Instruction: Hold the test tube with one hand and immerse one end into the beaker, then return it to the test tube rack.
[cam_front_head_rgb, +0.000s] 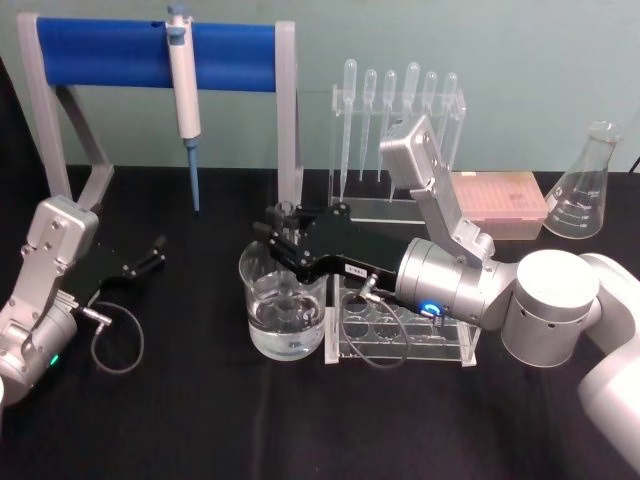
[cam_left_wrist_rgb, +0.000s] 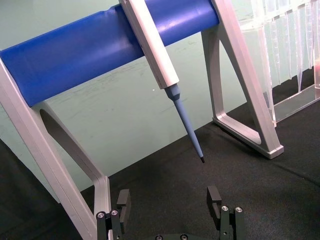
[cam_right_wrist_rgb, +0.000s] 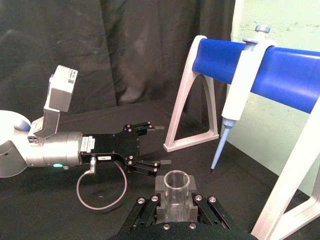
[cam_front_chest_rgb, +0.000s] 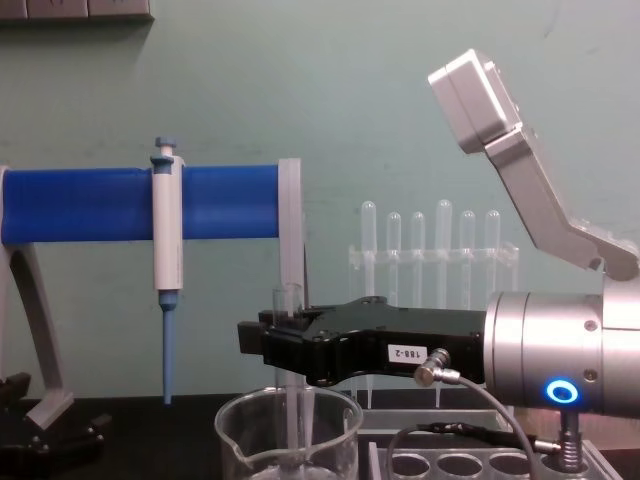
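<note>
Grips the test tube (cam_right_wrist_rgb: 176, 186) between the closed fingers (cam_right_wrist_rgb: 160, 186) of the right gripper (cam_right_wrist_rgb: 176, 200), just under the rim, leaving the open mouth clear and the long lower part free to go down. Holds it upright, directly over the beaker (cam_front_head_rgb: 285, 318), with the lower part already down inside the glass wall and away from the rim, seemingly to dip without knocking. Cannot judge the depth of the round end against the water (cam_front_head_rgb: 286, 332); looks like the immersing step, roughly the middle of the task. Reaches in low and level from the right, across the top of the test tube rack (cam_front_head_rgb: 405, 338), set just beside the beaker on the bench (cam_front_head_rgb: 200, 420), making for a short carry back to one of its round holes. Calls next for a straight lift clear of the rim before any sideways shift, to avoid a chip or a slip in the grip. Farther out, parks the left gripper (cam_front_head_rgb: 152, 254) low at the left of the bench, fingers (cam_left_wrist_rgb: 122, 200) spread wide and holding nothing, well apart from the work, near the foot of the blue stand (cam_front_head_rgb: 110, 50) carrying the micropipette (cam_front_head_rgb: 184, 90).
</note>
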